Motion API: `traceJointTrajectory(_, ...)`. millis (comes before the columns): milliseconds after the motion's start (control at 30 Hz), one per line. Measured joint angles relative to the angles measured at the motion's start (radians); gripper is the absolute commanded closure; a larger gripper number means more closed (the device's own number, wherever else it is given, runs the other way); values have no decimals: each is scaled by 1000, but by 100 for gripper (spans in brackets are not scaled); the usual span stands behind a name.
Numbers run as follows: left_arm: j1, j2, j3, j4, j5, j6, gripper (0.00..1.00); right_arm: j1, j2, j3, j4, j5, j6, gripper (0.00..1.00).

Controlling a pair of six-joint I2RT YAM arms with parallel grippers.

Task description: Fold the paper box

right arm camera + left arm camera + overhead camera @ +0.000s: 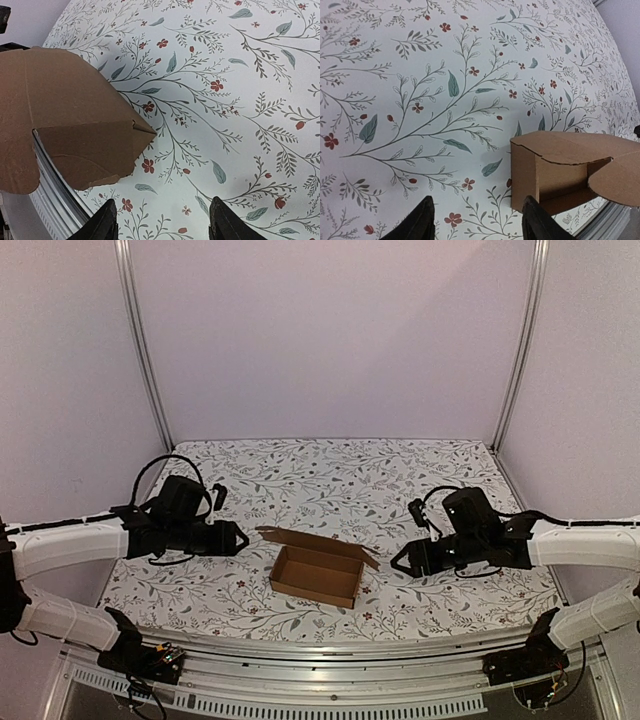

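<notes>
— Question: where is the paper box?
— Lower centre of the top view, on the table, top open.
— And each hand?
— Spread wide and empty, left hand and right hand flanking it.

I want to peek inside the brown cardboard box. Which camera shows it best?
Top external: the whole brown cardboard box, open, floor visible. Left wrist shows one end; right wrist only outer flaps.

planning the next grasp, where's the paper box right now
In the top view the paper box sits open near the front centre of the table, between the left gripper and the right gripper, touched by neither.
</notes>
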Motion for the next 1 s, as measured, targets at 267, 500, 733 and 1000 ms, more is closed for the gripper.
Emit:
traceJointTrajectory(267, -5, 0, 48, -9, 6, 122, 34, 32, -65, 35, -62, -10, -140, 26)
traceJointTrajectory(500, -39, -1, 4, 62, -3, 208, 33, 101, -65, 36, -60, -10, -307, 28)
traceJointTrajectory(733, -90, 26, -40, 143, -78, 290, 34, 117, -43, 68, -38, 8, -452, 45)
traceJointTrajectory(1000, -168, 121, -40, 212, -179, 400, 36, 132, 76, 144, -17, 14, -530, 51)
